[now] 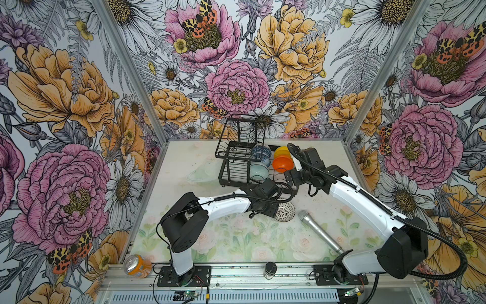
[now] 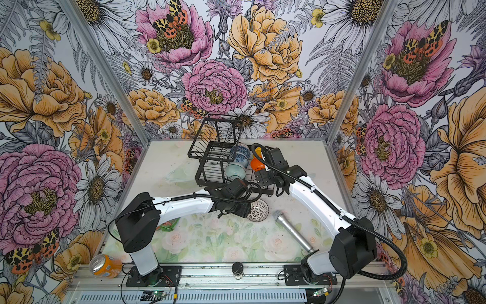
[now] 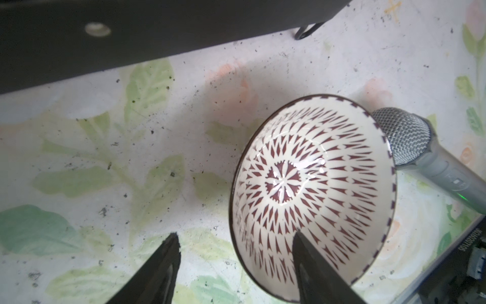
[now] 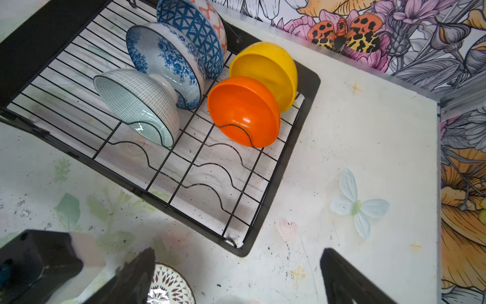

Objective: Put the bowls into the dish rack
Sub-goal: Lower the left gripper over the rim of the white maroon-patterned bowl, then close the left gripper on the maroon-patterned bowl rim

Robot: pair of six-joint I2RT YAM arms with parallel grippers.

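While my left gripper [image 3: 234,234] straddles the rim of the white round bowl with a dark lattice pattern [image 3: 313,184], one finger inside and one outside, its jaws stand apart and grip nothing. That bowl sits upright on the pale flower-printed tabletop [image 3: 105,147], just beside the head of a silver mesh-headed microphone [image 3: 405,136].

I count five bowls on edge in the lower tray of the black wire dish rack [image 4: 309,105]:
- blue geometric-patterned bowl [image 4: 194,29]
- white-and-blue floral bowl [image 4: 163,55]
- pale mint green bowl [image 4: 136,102]
- plain yellow bowl [image 4: 265,71]
- plain orange bowl [image 4: 244,110]

My right gripper [image 4: 238,250] hovers near the rack's corner, spread wide and holding nothing.
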